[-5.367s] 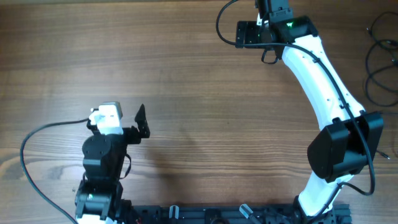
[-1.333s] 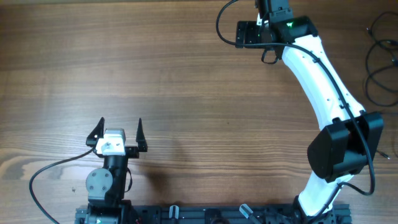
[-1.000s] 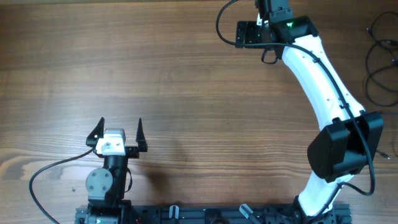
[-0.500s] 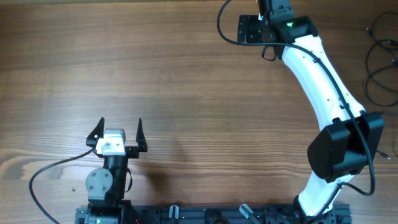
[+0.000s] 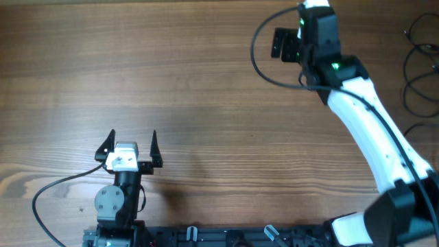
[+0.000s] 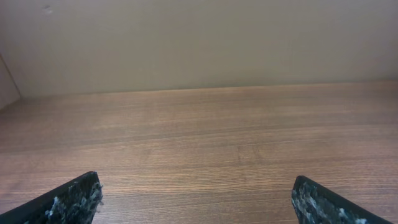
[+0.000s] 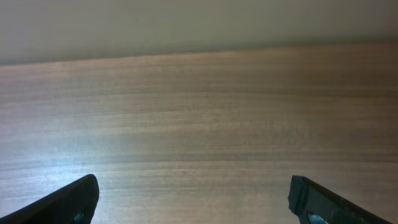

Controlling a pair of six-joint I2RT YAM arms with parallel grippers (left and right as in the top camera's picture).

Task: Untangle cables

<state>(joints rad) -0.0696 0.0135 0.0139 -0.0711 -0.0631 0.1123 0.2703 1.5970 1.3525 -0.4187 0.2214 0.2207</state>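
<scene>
— Where are the cables [image 5: 406,68]?
— They lie in thin black loops at the far right edge of the table [image 5: 206,82]. Nothing touches them.
— What is the left arm [image 5: 113,199] doing?
— It sits folded up small at the near edge of the table, on the left side. The left gripper [image 5: 132,134] points away from that edge, out over the bare wood.
— Is that gripper holding something?
— No. In the left wrist view its two fingers [image 6: 74,199] are spread wide at the bottom corners, and there is only wood between them.
— And the right arm [image 5: 370,134]?
— It is stretched out long, from the near right corner of the table up toward the far edge. It bends like a bow. The right gripper [image 5: 280,43] is near the far edge and points toward it.
— Is it shut?
— No, it is spread wide too. The right wrist view shows one dark finger [image 7: 78,196] at each bottom corner, with nothing between them
</scene>
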